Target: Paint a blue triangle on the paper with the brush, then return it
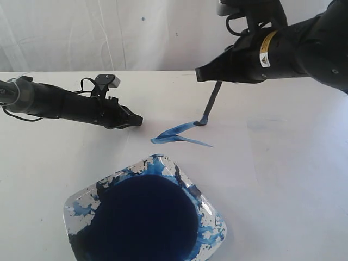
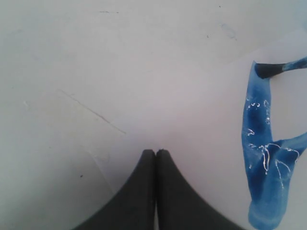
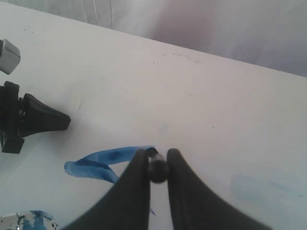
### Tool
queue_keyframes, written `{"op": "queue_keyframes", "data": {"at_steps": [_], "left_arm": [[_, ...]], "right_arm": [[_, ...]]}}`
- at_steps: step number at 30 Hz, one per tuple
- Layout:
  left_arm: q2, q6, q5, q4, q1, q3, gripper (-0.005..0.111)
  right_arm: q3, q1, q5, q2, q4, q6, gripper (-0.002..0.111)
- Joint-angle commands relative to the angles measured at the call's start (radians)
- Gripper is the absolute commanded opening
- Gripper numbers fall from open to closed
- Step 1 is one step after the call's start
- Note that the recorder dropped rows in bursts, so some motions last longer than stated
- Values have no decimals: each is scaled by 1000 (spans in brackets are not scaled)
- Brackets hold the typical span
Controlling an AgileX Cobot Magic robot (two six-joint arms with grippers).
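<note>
My right gripper point(image 1: 209, 75) hangs above the paper point(image 1: 244, 163), shut on the black handle of the brush point(image 1: 212, 100). In the right wrist view the handle's end point(image 3: 157, 170) sits pinched between the right gripper's point(image 3: 157, 154) fingers. The bristle tip point(image 1: 202, 122) touches the paper at the far end of a broad blue stroke. The blue triangle point(image 1: 176, 131) shows as two strokes meeting in a point on the left; its right side is open. My left gripper point(image 1: 136, 120) lies low beside the strokes, shut on nothing point(image 2: 156, 152). The wet strokes point(image 2: 261, 158) lie just off that gripper's tip.
A square dish point(image 1: 213, 217) with a dark blue paint pool point(image 1: 144, 217) stands near the front edge, below the strokes. The left arm point(image 1: 60, 103) stretches in low from the left. A white backdrop point(image 1: 109, 32) closes the back of the table.
</note>
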Motion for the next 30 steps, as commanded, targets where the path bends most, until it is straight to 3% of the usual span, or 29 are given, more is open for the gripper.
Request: {"op": "queue_keyframes", "data": {"at_steps": [1,16,30], "left_arm": [[1,-6,13,-13,-3,-3,0],[1,-6,13,-13,-3,-3,0],[1,-6,13,-13,-3,-3,0]], "right_arm": [[2,3,55,-36,11,-13,0],[2,3,117,-58,230,-189,0],[2,3,231,-122,249,-209,0]]}}
